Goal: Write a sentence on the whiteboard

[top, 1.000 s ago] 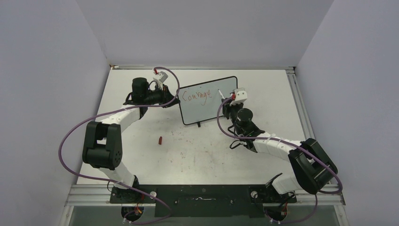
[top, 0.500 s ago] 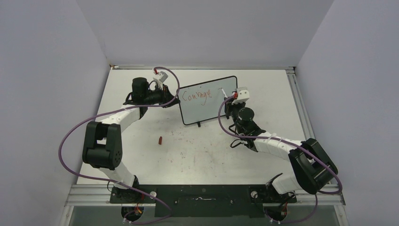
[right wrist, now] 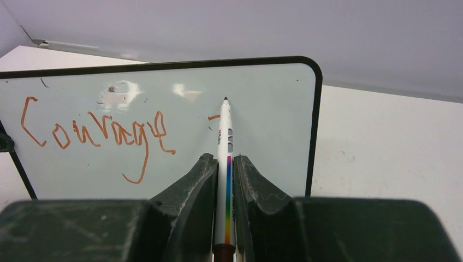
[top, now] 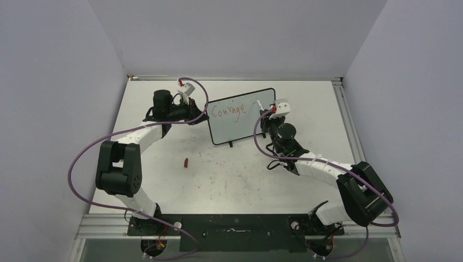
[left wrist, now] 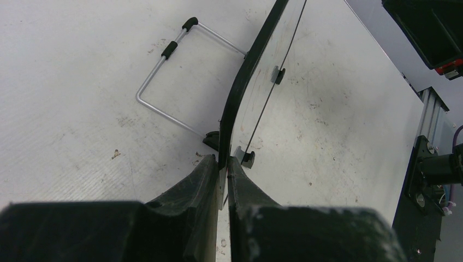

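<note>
The whiteboard (top: pixel 240 130) stands upright at mid table, black-framed, with the sentence's first word "Courage" (top: pixel 228 110) in red near its top. My left gripper (top: pixel 203 115) is shut on the whiteboard's left edge; in the left wrist view the fingers (left wrist: pixel 210 169) pinch the thin frame (left wrist: pixel 245 76) of the whiteboard. My right gripper (top: pixel 266 116) is shut on a white marker (top: pixel 260 105) with a rainbow stripe. In the right wrist view the marker (right wrist: pixel 224 136) points at the whiteboard (right wrist: pixel 267 147), its tip just right of "Courage" (right wrist: pixel 93 134), beside a short red dash (right wrist: pixel 214 117).
A small red cap (top: pixel 186 162) lies on the table in front of the board's left side. A bent wire stand (left wrist: pixel 164 71) sits behind the board. Side walls and an aluminium rail (top: pixel 345 117) border the table.
The right gripper has shifted slightly to the right along the board with the marker, past the end of "Courage". The left arm and the board have stayed still.
</note>
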